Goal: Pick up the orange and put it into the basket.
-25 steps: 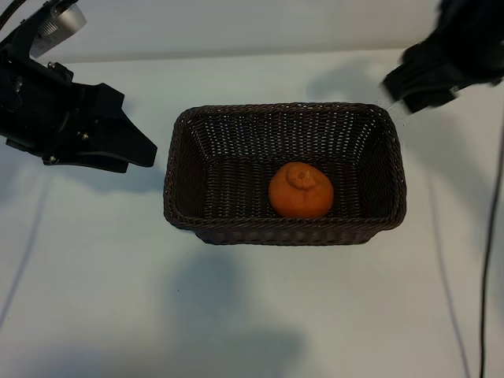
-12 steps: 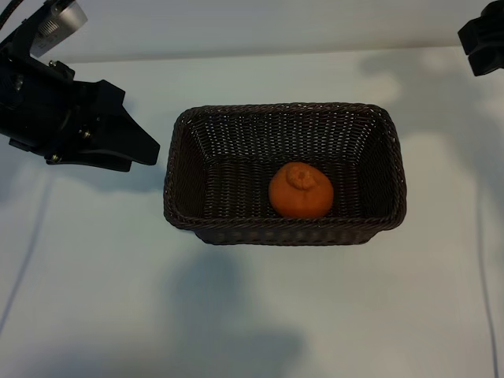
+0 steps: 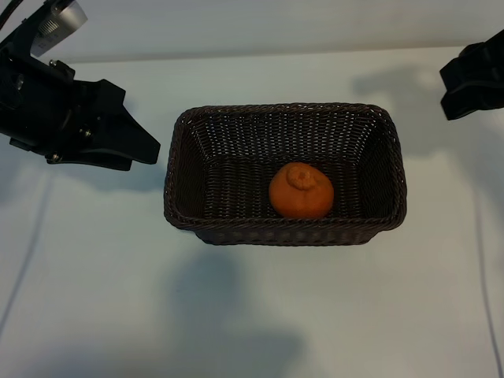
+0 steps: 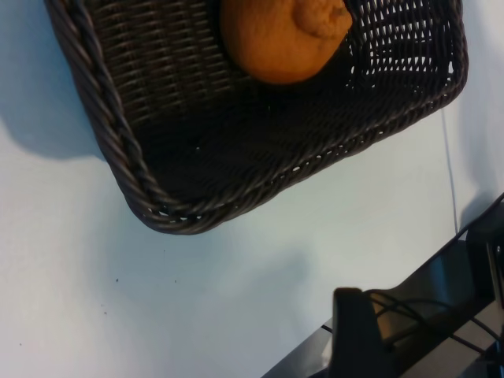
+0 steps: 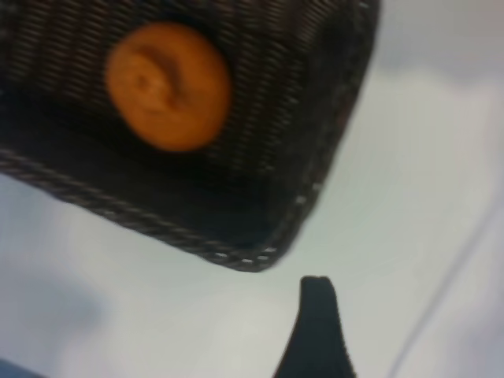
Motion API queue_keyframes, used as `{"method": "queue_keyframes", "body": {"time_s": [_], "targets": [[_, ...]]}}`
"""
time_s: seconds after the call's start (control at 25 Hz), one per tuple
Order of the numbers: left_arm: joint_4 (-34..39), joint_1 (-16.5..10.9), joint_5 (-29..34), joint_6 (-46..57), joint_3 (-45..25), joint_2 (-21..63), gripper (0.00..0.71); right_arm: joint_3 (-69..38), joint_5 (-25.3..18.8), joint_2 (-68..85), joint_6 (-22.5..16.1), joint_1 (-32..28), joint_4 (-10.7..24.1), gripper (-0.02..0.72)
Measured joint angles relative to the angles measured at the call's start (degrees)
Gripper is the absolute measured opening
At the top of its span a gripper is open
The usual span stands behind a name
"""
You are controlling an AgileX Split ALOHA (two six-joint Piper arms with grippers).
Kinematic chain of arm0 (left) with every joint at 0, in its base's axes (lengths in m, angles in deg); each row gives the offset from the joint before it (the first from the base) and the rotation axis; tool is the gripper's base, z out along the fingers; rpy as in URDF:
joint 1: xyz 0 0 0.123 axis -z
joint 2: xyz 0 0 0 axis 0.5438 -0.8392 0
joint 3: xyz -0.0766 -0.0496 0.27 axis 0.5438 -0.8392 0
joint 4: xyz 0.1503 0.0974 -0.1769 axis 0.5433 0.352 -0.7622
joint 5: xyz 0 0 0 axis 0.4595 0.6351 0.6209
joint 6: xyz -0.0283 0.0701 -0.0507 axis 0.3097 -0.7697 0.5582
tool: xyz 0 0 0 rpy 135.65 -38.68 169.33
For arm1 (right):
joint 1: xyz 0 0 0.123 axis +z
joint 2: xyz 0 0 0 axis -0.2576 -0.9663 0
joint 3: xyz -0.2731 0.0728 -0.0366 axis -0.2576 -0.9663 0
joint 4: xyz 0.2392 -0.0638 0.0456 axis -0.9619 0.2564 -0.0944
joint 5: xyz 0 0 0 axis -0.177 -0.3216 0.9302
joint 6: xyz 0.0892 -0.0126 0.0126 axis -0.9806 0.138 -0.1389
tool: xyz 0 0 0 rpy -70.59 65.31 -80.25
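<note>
Right end effector (image 3: 470, 79) withdrew; orange (image 3: 301, 190) seemingly well apart, in basket (image 3: 183, 130).

A pale, plain worktop (image 3: 260, 315) is filling nearly the whole exterior view; soft grey shadows are lying across it near the front edge and toward both far corners; a lighter band (image 3: 260, 27) is running along beyond the far edge; thin cable shadows (image 3: 482, 299) are trailing down the right side and the left side.
</note>
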Motion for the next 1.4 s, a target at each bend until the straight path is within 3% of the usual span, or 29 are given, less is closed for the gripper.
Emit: {"method": "queue_keyframes", "body": {"time_s": [0.56, 1.4], "targets": [[0.0, 0.0, 0.8, 0.0, 0.0, 0.0, 0.467, 0.0, 0.0, 0.0, 0.5, 0.0, -1.4, 0.487], [0.0, 0.0, 0.9, 0.0, 0.0, 0.0, 0.467, 0.0, 0.0, 0.0, 0.5, 0.0, -1.3, 0.485]]}}
